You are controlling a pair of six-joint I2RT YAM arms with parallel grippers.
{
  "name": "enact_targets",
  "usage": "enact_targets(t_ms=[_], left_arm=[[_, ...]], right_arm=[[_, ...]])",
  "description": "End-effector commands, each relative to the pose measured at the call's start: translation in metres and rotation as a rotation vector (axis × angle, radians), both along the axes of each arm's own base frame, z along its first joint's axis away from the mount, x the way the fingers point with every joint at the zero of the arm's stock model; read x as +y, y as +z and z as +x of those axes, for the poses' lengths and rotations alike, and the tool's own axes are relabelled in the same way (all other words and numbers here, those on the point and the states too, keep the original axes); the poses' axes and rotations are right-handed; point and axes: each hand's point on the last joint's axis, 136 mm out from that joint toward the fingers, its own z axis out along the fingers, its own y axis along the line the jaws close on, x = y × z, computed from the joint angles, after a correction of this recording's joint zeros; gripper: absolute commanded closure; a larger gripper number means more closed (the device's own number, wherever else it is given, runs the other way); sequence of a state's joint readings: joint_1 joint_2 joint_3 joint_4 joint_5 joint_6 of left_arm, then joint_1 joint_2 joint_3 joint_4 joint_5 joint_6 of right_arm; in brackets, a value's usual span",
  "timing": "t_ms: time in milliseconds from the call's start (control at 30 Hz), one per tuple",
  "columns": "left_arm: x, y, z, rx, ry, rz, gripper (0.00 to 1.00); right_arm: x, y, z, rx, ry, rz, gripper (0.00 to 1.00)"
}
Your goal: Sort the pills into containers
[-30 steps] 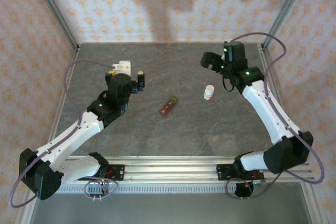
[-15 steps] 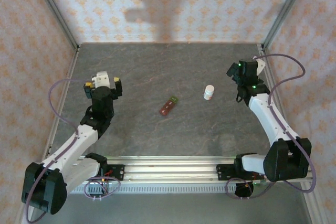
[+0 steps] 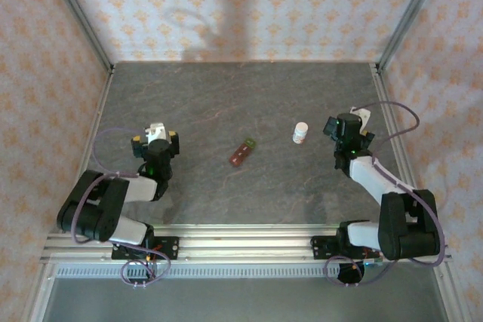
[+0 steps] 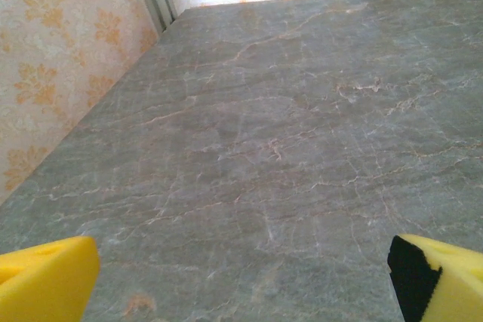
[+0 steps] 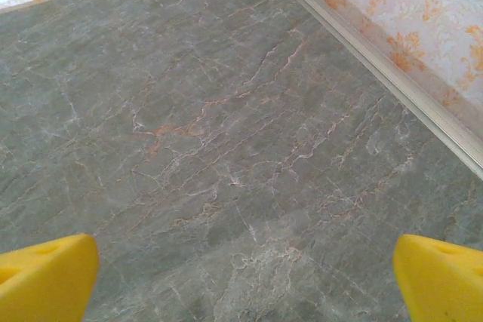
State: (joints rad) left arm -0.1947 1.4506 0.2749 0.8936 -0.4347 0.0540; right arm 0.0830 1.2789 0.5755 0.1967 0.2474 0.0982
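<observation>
Left pincer (image 3: 155, 137) and right pincer (image 3: 346, 121) wide open, holding nothing. Brownish-red compartment strip with green end (image 3: 242, 153) lying between them, untouched. Sorting judged not begun; all remaining.

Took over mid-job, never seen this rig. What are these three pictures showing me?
Two robot arms are bolted at the near edge of the table. The overhead picture looks down from behind them: the left pincer and right pincer both stand open, holding nothing. The other two pictures come from a camera on each wrist; the yellow fingers at their bottom corners are that arm's own, over bare stone surface. Mid-table lie the containers, a small reddish strip with one green end, and to its right a white bottle.
</observation>
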Motion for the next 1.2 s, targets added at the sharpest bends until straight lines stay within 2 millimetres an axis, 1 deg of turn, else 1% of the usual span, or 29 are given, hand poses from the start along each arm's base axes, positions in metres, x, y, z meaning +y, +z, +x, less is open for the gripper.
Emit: enact_targets(t_ms=[0,67,133,167,200,267,300,333,367,400,433,467,500,567,700,900,1033,1167], left_arm=[[0.003,0.031,0.015,-0.138,0.016,-0.005,0.00],[0.004,0.024,0.015,-0.115,-0.004,-0.046,0.00],[0.002,0.013,0.016,-0.123,-0.038,-0.035,0.00],[-0.001,0.019,0.019,-0.170,-0.051,-0.029,0.00],[-0.003,0.018,0.020,-0.141,-0.065,-0.037,0.00],[-0.009,0.012,0.024,-0.073,-0.101,-0.045,0.00],[-0.012,0.012,0.027,-0.082,-0.120,-0.037,0.00],[-0.011,0.013,0.028,-0.101,-0.122,-0.035,0.00],[-0.011,0.014,0.028,-0.100,-0.120,-0.038,0.00],[-0.011,0.011,0.028,-0.072,-0.118,-0.044,0.00],[-0.009,0.011,0.028,-0.068,-0.105,-0.048,0.00],[-0.001,0.012,0.029,-0.074,-0.054,-0.046,0.00],[0.009,0.013,0.030,-0.082,0.006,-0.052,0.00],[0.018,0.008,0.031,-0.041,0.017,-0.103,0.00],[0.016,0.007,0.031,-0.048,0.000,-0.098,0.00],[0.016,0.008,0.032,-0.052,-0.001,-0.099,0.00],[0.016,0.007,0.032,-0.051,-0.001,-0.099,0.00],[0.016,0.007,0.032,-0.051,-0.001,-0.099,0.00]], right_arm=[[-0.004,0.003,0.014,-0.084,0.007,-0.054,0.00],[-0.005,-0.010,0.016,-0.087,0.003,-0.068,0.00],[-0.005,-0.010,0.020,-0.093,0.014,-0.087,0.00],[-0.002,-0.008,0.023,-0.124,0.036,-0.094,0.00],[-0.003,-0.015,0.023,-0.110,0.033,-0.089,0.00],[0.000,-0.026,0.023,-0.165,0.050,-0.088,0.00],[-0.003,-0.030,0.018,-0.168,0.033,-0.087,0.00],[-0.001,-0.030,0.017,-0.177,0.043,-0.086,0.00],[0.004,-0.031,0.019,-0.165,0.081,-0.082,0.00],[0.011,-0.032,0.022,-0.161,0.123,-0.080,0.00],[0.011,-0.033,0.024,-0.151,0.124,-0.075,0.00],[0.009,-0.035,0.025,-0.132,0.120,-0.062,0.00],[0.005,-0.035,0.026,-0.140,0.110,-0.050,0.00],[0.004,-0.035,0.026,-0.136,0.104,-0.048,0.00],[-0.008,-0.031,0.018,-0.166,0.026,-0.064,0.01],[-0.006,-0.032,0.019,-0.160,0.034,-0.065,0.01],[-0.002,-0.035,0.023,-0.141,0.062,-0.057,0.00],[0.001,-0.033,0.023,-0.151,0.082,-0.054,0.00]])
